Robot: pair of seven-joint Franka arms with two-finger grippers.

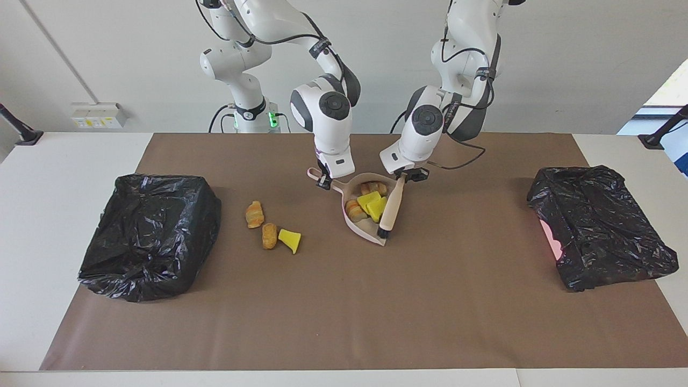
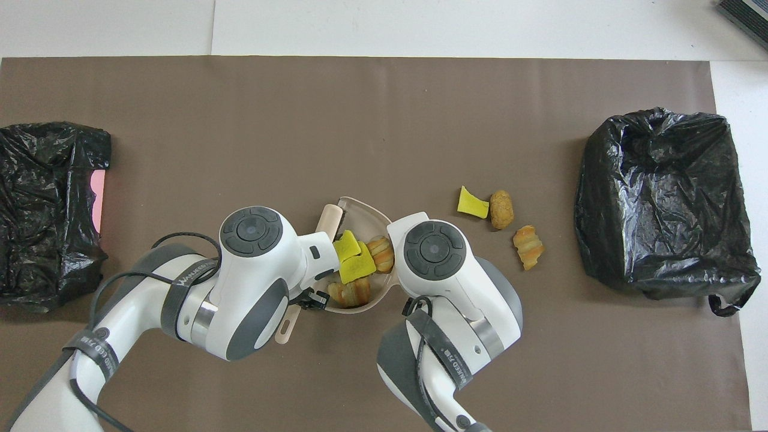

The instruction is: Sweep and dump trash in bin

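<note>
A brown paper sheet (image 1: 344,301) covers the white table (image 1: 54,215), filling most of the facing frame. At its left edge sits a large bin lined with a black bag (image 1: 148,236); a second black-bagged bin (image 1: 599,226), pink showing at one side, sits at the right edge. Either could take the trash once the sweeping is done.

Upper centre, two white arms meet over the work. The right gripper (image 1: 324,181), reaching down from the upper left, appears closed on the handle of the pale pink dustpan (image 1: 365,232), apparently to hold it with its handle raised off the paper and its open lip toward the right of the frame. The left gripper (image 1: 409,176), from the upper right, appears clamped on the top of a wooden-handled brush (image 1: 392,207), which slants across the pan's edge, black bristles down at the lip, seemingly to push pieces in and hold them there.

Inside the pan lie four foam chunks (image 1: 370,203), two yellow and two bread-like. Three loose chunks (image 1: 271,228), two orange-tan and one yellow, lie on the paper at centre left, between the pan and the larger bin, not yet swept.
</note>
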